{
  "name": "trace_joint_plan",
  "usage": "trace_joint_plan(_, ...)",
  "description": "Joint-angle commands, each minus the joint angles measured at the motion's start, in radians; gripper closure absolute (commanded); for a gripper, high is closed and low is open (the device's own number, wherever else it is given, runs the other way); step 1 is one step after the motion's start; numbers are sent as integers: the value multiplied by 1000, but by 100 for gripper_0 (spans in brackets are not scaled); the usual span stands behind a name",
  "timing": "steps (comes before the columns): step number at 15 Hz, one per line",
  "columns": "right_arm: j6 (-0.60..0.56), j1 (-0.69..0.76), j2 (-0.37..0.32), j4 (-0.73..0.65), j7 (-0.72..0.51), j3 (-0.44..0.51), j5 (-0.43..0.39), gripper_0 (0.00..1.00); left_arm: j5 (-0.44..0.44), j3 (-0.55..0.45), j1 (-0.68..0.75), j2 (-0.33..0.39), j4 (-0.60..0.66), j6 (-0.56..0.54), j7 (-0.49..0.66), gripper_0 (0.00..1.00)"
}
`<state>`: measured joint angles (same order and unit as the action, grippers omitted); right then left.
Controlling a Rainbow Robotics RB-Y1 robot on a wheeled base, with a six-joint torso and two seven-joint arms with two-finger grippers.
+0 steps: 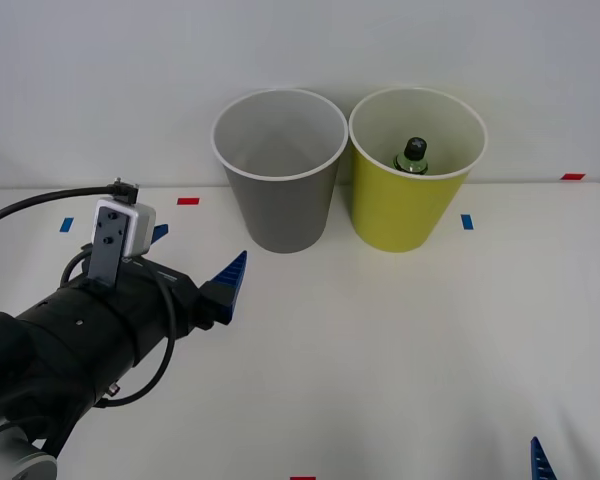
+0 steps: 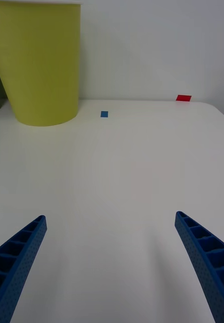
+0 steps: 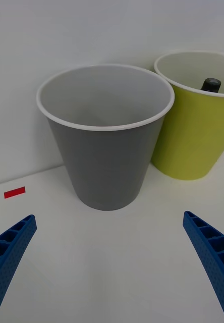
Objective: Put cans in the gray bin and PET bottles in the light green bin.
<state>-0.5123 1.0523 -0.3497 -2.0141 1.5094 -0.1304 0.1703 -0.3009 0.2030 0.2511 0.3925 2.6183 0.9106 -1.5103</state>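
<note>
My left gripper [image 1: 195, 275] hangs released, aimed at the gray bin [image 1: 280, 190]; the bottle [image 1: 413, 156] stands inside the light green bin [image 1: 412, 205] at two o'clock (sorted), right gripper [image 2: 111, 262] spread.

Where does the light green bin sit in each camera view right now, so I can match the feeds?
Front view: the light green bin stands at the back of the table, right of the gray bin, bottle inside.
Right wrist view: it stands far across the table.
Left wrist view: it is beside the gray bin.
Shared landmark: its white rim.
</note>
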Motion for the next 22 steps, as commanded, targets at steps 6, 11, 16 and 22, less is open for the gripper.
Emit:
trace_joint_plan(6,0,0,0,0,0,0,0,12,45,30,275,45,-247,-668,-24,0)
trace_joint_plan(11,0,0,0,0,0,0,0,12,109,41,389,52,-396,-914,-31,0)
trace_joint_plan(16,0,0,0,0,0,0,0,12,123,42,507,52,-492,-1059,-45,0)
trace_joint_plan(22,0,0,0,0,0,0,0,12,144,29,586,-12,-592,-1239,-47,0)
